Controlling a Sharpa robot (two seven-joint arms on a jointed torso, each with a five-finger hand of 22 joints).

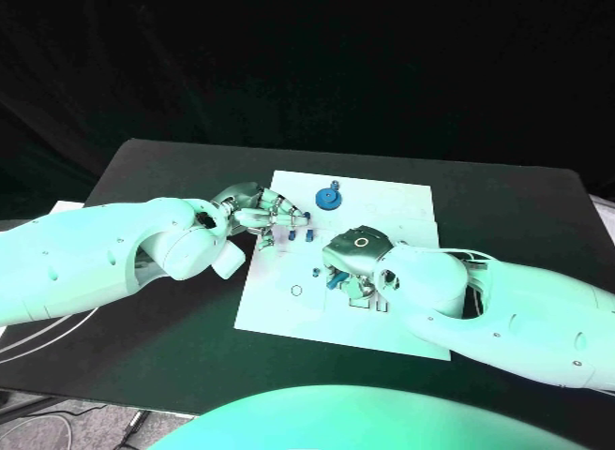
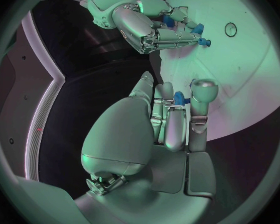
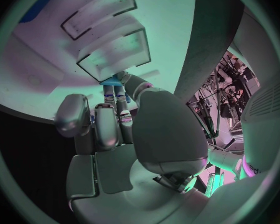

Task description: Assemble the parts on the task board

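The white task board [image 1: 389,211] lies in the middle of the table. A blue gear [image 1: 329,198] stands near its far edge. My left hand [image 1: 261,214] reaches over the board's left side and pinches a small blue part [image 2: 180,100] between thumb and fingers. My right hand [image 1: 358,255] is bent down over the board's middle, its fingers closed around another small blue part [image 3: 117,79] well above the white surface. The left wrist view shows the right hand [image 2: 146,20] with blue pieces [image 2: 200,30] at its fingers. Both hands are close together.
Two rectangular recesses [image 3: 112,50] lie in the board just beyond my right fingertips. A small hexagonal outline [image 1: 297,290] sits near the board's left front part, a ring hole [image 2: 231,30] beside the right hand. Black table [image 1: 159,169] surrounds the board.
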